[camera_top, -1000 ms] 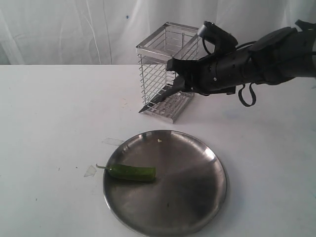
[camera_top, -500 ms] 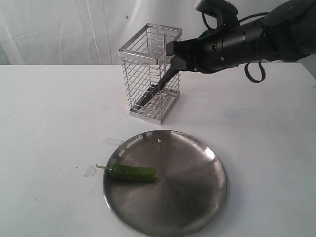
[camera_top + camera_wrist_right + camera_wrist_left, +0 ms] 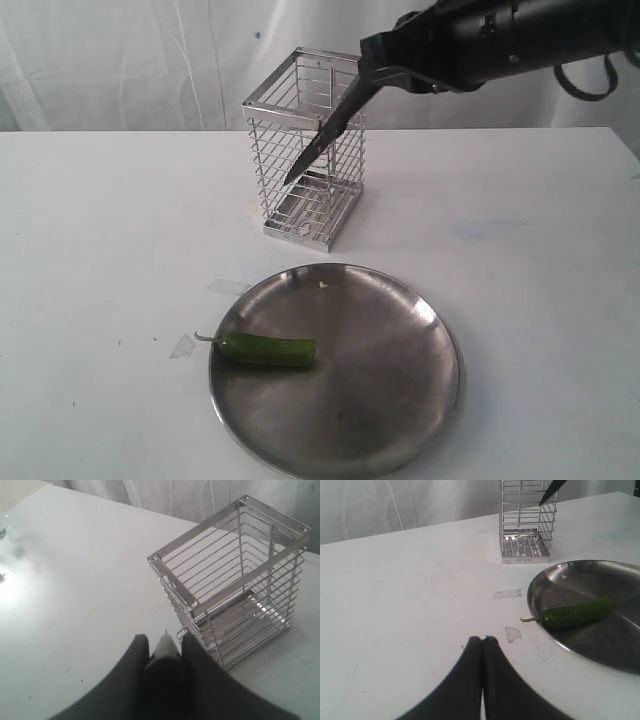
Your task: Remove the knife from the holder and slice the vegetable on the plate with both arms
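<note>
My right gripper [image 3: 378, 62] is shut on the black handle of the knife [image 3: 325, 135], high above the table. The dark blade slants down and to the left in front of the wire holder [image 3: 305, 150]. In the right wrist view the knife [image 3: 164, 647] sits between my right gripper's [image 3: 164, 639] fingers, its tip outside the holder [image 3: 235, 570]. The green vegetable [image 3: 265, 349] lies on the left part of the steel plate [image 3: 400, 400]. My left gripper [image 3: 482, 639] is shut and empty, low over the table, short of the plate [image 3: 600, 580] and vegetable [image 3: 577, 612].
Two small bits of clear tape [image 3: 183, 346] lie on the white table left of the plate. A white curtain hangs behind the table. The holder [image 3: 525, 520] stands upright behind the plate, with the knife tip [image 3: 551, 491] in front of it.
The right arm has risen and drawn the knife up out of the holder. The holder, tilted and dragged right one second ago, stands upright again further left.
</note>
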Robot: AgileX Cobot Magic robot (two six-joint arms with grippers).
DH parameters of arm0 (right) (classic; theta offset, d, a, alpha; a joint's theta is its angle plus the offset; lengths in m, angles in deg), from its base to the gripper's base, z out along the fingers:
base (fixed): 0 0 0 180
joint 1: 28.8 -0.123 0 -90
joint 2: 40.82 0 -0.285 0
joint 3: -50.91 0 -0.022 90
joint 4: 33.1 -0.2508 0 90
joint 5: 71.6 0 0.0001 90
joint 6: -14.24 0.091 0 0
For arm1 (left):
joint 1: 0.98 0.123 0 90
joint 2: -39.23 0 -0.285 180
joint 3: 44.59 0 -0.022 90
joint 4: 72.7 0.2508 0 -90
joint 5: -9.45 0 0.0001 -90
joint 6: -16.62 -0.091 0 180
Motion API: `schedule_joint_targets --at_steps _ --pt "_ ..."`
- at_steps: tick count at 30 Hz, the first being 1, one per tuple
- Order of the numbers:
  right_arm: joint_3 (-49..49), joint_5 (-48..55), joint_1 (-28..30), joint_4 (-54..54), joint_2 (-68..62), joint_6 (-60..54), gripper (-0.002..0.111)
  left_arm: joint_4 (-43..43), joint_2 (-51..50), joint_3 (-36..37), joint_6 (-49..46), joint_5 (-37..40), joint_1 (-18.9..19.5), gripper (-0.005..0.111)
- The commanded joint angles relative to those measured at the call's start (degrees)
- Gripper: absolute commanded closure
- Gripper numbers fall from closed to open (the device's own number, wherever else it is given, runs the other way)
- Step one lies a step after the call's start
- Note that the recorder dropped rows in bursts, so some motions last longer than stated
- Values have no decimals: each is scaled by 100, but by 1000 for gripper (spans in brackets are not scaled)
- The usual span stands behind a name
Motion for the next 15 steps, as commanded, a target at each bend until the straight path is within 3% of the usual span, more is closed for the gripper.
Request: schedule_joint_targets --at_steps 1,9,15 --pt "-433 74 120 167 615 -66 108 -59 23 15 6 15 13 107" --pt "-1990 -341 132 50 2207 -413 108 -59 23 15 6 15 13 107" --pt "-2870 -192 119 273 4174 -275 108 -59 23 15 6 15 13 107"
